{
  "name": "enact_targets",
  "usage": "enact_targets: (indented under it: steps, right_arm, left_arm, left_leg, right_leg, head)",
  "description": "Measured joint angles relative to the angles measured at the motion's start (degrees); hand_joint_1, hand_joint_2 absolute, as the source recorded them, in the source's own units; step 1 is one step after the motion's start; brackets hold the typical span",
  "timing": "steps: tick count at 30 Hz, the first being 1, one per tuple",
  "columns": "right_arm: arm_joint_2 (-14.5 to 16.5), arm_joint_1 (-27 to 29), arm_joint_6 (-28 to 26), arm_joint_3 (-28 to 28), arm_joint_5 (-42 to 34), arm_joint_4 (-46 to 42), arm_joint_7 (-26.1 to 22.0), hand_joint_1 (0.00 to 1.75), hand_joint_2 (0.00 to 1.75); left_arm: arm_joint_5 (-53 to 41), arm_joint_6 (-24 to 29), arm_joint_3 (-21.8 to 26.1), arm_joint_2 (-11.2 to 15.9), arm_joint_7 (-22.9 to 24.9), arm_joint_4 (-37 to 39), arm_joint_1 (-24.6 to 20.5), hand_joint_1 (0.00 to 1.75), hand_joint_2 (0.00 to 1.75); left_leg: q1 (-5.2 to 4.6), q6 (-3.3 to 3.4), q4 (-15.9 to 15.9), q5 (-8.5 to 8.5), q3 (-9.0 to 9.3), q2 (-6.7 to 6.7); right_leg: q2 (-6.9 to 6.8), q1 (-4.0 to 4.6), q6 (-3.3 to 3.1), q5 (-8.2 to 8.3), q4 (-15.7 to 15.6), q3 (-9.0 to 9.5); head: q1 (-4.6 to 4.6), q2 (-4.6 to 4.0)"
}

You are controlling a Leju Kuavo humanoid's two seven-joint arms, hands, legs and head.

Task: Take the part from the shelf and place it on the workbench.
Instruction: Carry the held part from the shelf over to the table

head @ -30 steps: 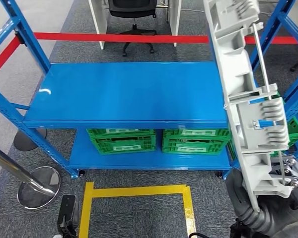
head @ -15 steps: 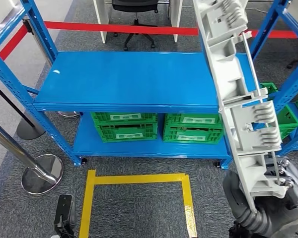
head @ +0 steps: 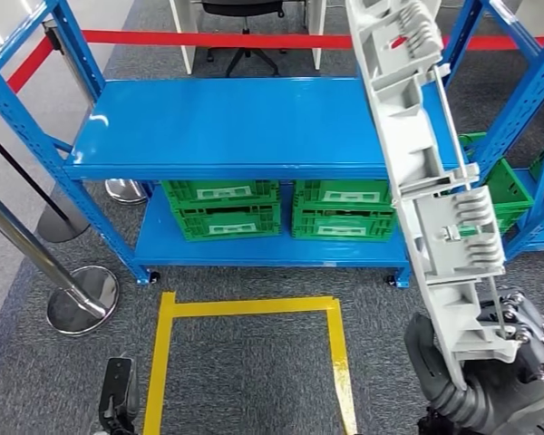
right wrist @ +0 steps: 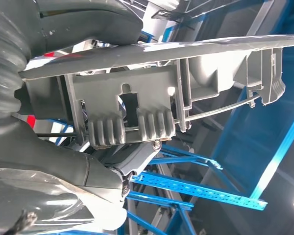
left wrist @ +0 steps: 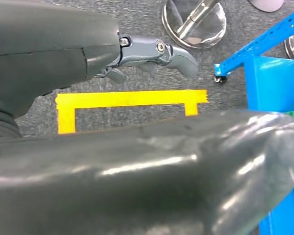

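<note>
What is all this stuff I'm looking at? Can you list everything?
Part: one, long, light grey plastic, held upright at the right.
Workbench: one, blue, top bare, straight ahead.
Crates: four green on the lower shelf, more at far right.
Floor tape: yellow outline on grey carpet.
Barrier tape: red, behind the bench.
Stanchion bases: silver, at left.
Office chair: black, at the back.
Right hand: grips the part's lower end.
Left hand: holds nothing.

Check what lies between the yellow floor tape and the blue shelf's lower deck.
In the head view, bare grey carpet separates the yellow tape from the lower deck.
</note>
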Motion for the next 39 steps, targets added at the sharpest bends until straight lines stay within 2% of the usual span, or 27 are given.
enact_targets:
  steps: [2, 4, 5, 8, 9, 10, 11, 13, 14, 15, 16, 17, 19, 20, 21, 23, 24, 25, 26, 27, 30, 31, 33, 34, 36, 38, 39]
  right_arm:
    - [0.0, 0.3, 0.0, -0.1, 0.4, 0.0, 0.0, 1.75, 1.75]
    - [0.1, 0.9, 0.0, -0.3, 0.5, -0.1, 0.0, 1.75, 1.75]
    - [0.1, 1.2, 0.0, -0.4, 0.6, -0.1, 0.0, 1.75, 1.75]
    - [0.1, 1.7, 0.0, -0.6, 0.8, -0.2, 0.0, 1.75, 1.75]
    - [0.1, 1.8, 0.0, -0.6, 0.9, -0.2, 0.0, 1.75, 1.75]
    - [0.1, 2.0, 0.0, -0.7, 1.0, -0.2, 0.1, 1.75, 1.75]
    - [0.1, 2.1, 0.0, -0.7, 1.0, -0.2, 0.2, 1.75, 1.75]
    - [0.1, 2.2, 0.0, -0.8, 0.8, -0.2, 0.2, 1.75, 1.75]
    - [0.1, 2.1, 0.0, -0.8, 0.6, -0.2, 0.2, 1.75, 1.75]
    - [0.1, 2.1, 0.0, -0.8, 0.4, -0.3, 0.1, 1.75, 1.75]
    - [0.1, 2.1, 0.0, -0.7, 0.2, -0.4, 0.1, 1.75, 1.75]
    - [0.1, 2.2, 0.0, -0.7, 0.1, -0.5, 0.0, 1.75, 1.75]
    - [0.1, 2.4, 0.0, -0.8, 0.0, -0.7, 0.0, 1.75, 1.75]
    - [0.1, 2.4, 0.0, -0.8, 0.0, -0.8, 0.0, 1.75, 1.75]
    - [0.1, 2.4, 0.0, -0.8, 0.0, -0.9, 0.0, 1.75, 1.75]
    - [0.1, 2.5, 0.0, -0.8, 0.1, -1.0, 0.0, 1.75, 1.75]
    - [0.1, 2.6, 0.0, -0.8, 0.2, -1.0, 0.0, 1.75, 1.75]
    - [0.1, 2.7, 0.0, -0.9, 0.5, -1.0, 0.0, 1.75, 1.75]
    - [0.2, 2.9, 0.0, -1.0, 0.9, -1.0, 0.0, 1.75, 1.75]
    - [0.3, 3.0, 0.0, -1.2, 1.4, -1.1, 0.1, 1.75, 1.75]
    - [1.1, 3.2, 0.0, -1.9, 2.0, -1.3, -0.1, 1.75, 1.75]
    - [1.3, 3.1, 0.0, -2.1, 2.0, -1.5, -0.1, 1.75, 1.75]
    - [1.7, 3.1, 0.0, -2.3, 1.9, -1.8, -0.2, 1.75, 1.75]
    - [1.8, 3.1, 0.0, -2.4, 1.8, -2.0, -0.2, 1.75, 1.75]
    - [1.8, 3.0, 0.0, -2.5, 1.6, -2.2, -0.2, 1.75, 1.75]
    - [1.8, 2.8, 0.0, -2.6, 1.4, -2.3, -0.2, 1.75, 1.75]
    - [1.8, 2.7, 0.0, -2.6, 1.4, -2.3, -0.2, 1.75, 1.75]
  left_arm:
    - [-0.2, -0.2, 0.0, 0.1, 0.0, 0.0, 0.0, 0.00, 0.00]
    - [-0.3, -0.4, 0.0, 0.0, 0.0, 0.0, 0.1, 0.00, 0.00]
    - [-0.4, -0.5, 0.1, 0.0, 0.0, 0.0, 0.1, 0.00, 0.00]
    - [-0.9, -0.7, 0.1, -0.1, -0.1, 0.0, 0.0, 0.00, 0.00]
    - [-1.0, -0.6, 0.1, -0.2, -0.1, 0.0, 0.0, 0.00, 0.00]
    - [-1.1, -0.5, 0.1, -0.2, -0.1, 0.0, 0.0, 0.00, 0.00]
    - [-1.3, -0.4, 0.0, -0.2, -0.1, 0.0, 0.0, 0.00, 0.00]
    - [-1.9, 0.1, 0.0, -0.3, -0.2, 0.0, 0.0, 0.00, 0.00]
    - [-2.1, 0.3, -0.1, -0.3, -0.2, 0.0, 0.0, 0.00, 0.00]
    - [-2.3, 0.5, -0.1, -0.3, -0.2, 0.0, 0.0, 0.00, 0.00]
    - [-2.4, 0.6, -0.1, -0.4, -0.2, 0.0, 0.0, 0.00, 0.00]
    - [-2.6, 0.7, -0.1, -0.4, -0.2, 0.0, 0.0, 0.00, 0.00]
    - [-3.0, 0.8, -0.2, -0.4, -0.1, 0.0, 0.0, 0.00, 0.00]
    - [-3.1, 0.9, -0.2, -0.4, -0.1, 0.0, 0.0, 0.00, 0.00]
    - [-3.3, 0.9, -0.3, -0.4, 0.0, 0.0, 0.0, 0.00, 0.00]
    - [-3.5, 1.0, -0.5, -0.4, 0.3, 0.0, -0.1, 0.00, 0.00]
    - [-3.7, 1.0, -0.6, -0.4, 0.6, 0.0, -0.1, 0.00, 0.00]
    - [-3.9, 1.0, -0.7, -0.4, 0.8, 0.0, -0.1, 0.00, 0.00]
    - [-4.2, 1.1, -0.7, -0.4, 1.1, 0.0, -0.1, 0.00, 0.00]
    - [-4.4, 1.2, -0.8, -0.3, 1.3, 0.0, -0.1, 0.00, 0.00]
    - [-4.9, 1.3, -1.0, 0.0, 1.7, 0.0, -0.1, 0.00, 0.00]
    - [-5.0, 1.3, -1.0, 0.1, 1.6, 0.0, -0.1, 0.00, 0.00]
    - [-5.1, 1.3, -1.1, 0.1, 1.6, 0.0, -0.4, 0.00, 0.00]
    - [-5.2, 1.3, -1.2, 0.2, 1.6, 0.0, -0.8, 0.00, 0.00]
    - [-5.2, 1.4, -1.4, 0.2, 1.6, -0.1, -1.7, 0.00, 0.00]
    - [-5.2, 1.4, -1.5, 0.2, 1.7, -0.1, -1.9, 0.00, 0.00]
    - [-5.2, 1.4, -1.5, 0.2, 1.7, -0.1, -1.8, 0.00, 0.00]
  left_leg:
    - [-0.36, 0.36, -3.3, -0.63, 1.42, -0.04]
    - [-0.30, 1.06, -3.6, 0.55, 0.47, 0.10]
    - [-0.21, 1.53, -3.8, 1.30, -0.16, 0.21]
    - [-0.21, 2.29, -3.9, 3.53, -2.72, 0.50]
    - [-0.26, 2.28, -3.8, 4.29, -3.71, 0.55]
    - [-0.30, 2.24, -3.7, 5.01, -4.79, 0.60]
    - [-0.30, 2.14, -3.5, 5.66, -5.90, 0.70]
    - [-0.29, 1.85, -2.8, 6.64, -7.92, 1.10]
    - [-0.36, 1.66, -2.3, 6.94, -8.65, 1.30]
    - [-0.45, 1.41, -1.6, 7.19, -9.17, 1.53]
    - [-0.50, 1.14, -1.1, 7.45, -9.44, 1.80]
    - [-0.49, 0.84, -0.8, 7.70, -9.62, 2.20]
    - [-0.26, 0.07, -0.5, 7.71, -9.80, 2.67]
    - [-0.15, -0.34, 0.3, 6.63, -10.04, 2.37]
    - [-0.05, -0.72, 2.2, 4.68, -10.57, 1.85]
    - [0.08, -1.12, 8.9, -0.28, -12.23, 0.97]
    - [0.10, -1.15, 12.2, -1.94, -12.97, 0.85]
    - [0.10, -1.07, 14.2, -2.47, -13.15, 0.81]
    - [0.09, -0.88, 14.4, -1.87, -12.57, 0.72]
    - [0.05, -0.56, 12.3, -0.23, -11.09, 0.38]
    - [0.09, 0.91, 3.0, 4.16, -5.92, -3.20]
    - [0.07, 1.17, 1.6, 4.45, -5.30, -4.12]
    - [-0.05, 1.20, 0.8, 4.52, -5.23, -3.77]
    - [0.01, 1.30, -0.3, 4.29, -4.95, -3.09]
    - [0.32, 1.70, -2.4, 4.02, -4.34, -1.73]
    - [0.47, 1.99, -3.2, 3.98, -4.19, -0.39]
    - [0.48, 2.00, -3.1, 3.98, -4.25, 0.40]
  right_leg:
    - [-0.12, -0.10, 0.75, 1.15, -0.2, -0.46]
    - [-0.05, -0.33, 1.41, 1.09, -0.1, -0.88]
    - [0.09, -0.36, 1.69, -0.50, 0.9, -1.40]
    - [0.38, -0.38, 2.32, -9.18, 9.6, -3.70]
    - [0.38, -0.38, 2.47, -10.58, 13.0, -4.03]
    - [0.37, -0.38, 2.60, -10.36, 15.3, -3.76]
    - [0.36, -0.39, 2.68, -8.77, 15.9, -2.74]
    - [-0.50, -0.42, 2.84, -5.24, 11.8, 1.95]
    - [-1.52, -0.38, 2.91, -5.09, 7.4, 5.51]
    - [-2.45, -0.29, 2.67, -6.19, 2.9, 8.58]
    - [-3.08, -0.16, 2.28, -7.60, -0.4, 10.71]
    - [-3.07, 0.01, 1.75, -8.61, -2.5, 11.78]
    - [-2.08, 0.08, 0.50, -8.52, -2.8, 11.25]
    - [-1.57, 0.04, 0.02, -8.12, -2.8, 10.89]
    - [-1.07, -0.03, -0.39, -7.65, -2.8, 10.51]
    - [-0.02, 0.00, -0.78, -6.90, -2.7, 9.79]
    - [0.57, 0.06, -0.85, -6.55, -2.6, 9.54]
    - [1.18, 0.12, -0.87, -6.26, -2.4, 9.29]
    - [1.82, 0.18, -0.86, -6.04, -2.2, 9.05]
    - [2.48, 0.26, -0.84, -5.90, -2.0, 8.85]
    - [4.34, 0.25, -0.50, -5.75, -1.3, 7.84]
    - [4.94, 0.04, -0.21, -5.62, -1.2, 7.44]
    - [6.26, -0.38, 0.54, -5.17, -1.1, 6.78]
    - [6.18, -0.44, 0.82, -5.28, -1.0, 6.21]
    - [4.09, -0.34, 1.38, -6.88, 1.4, 4.27]
    - [1.56, -0.40, 2.01, -10.06, 8.0, 0.81]
    - [1.18, -0.51, 2.35, -11.28, 11.6, -0.97]
  head:
    - [0.02, 0.00]
    - [-0.02, 0.00]
    - [0.09, 0.00]
    - [0.38, 0.00]
    - [0.37, 0.00]
    - [0.38, 0.00]
    - [0.39, 0.00]
    - [0.40, 0.00]
    - [0.45, 0.00]
    - [0.45, 0.00]
    - [0.48, 0.00]
    - [0.49, 0.00]
    - [0.47, 0.00]
    - [0.44, 0.00]
    - [0.40, 0.00]
    - [0.37, 0.00]
    - [0.37, 0.00]
    - [0.38, 0.00]
    - [0.39, 0.00]
    - [0.39, 0.00]
    - [0.62, 0.00]
    - [0.61, 0.00]
    - [0.46, 0.00]
    - [0.36, 0.00]
    - [0.63, 0.00]
    - [0.96, 0.00]
    - [1.01, 0.00]
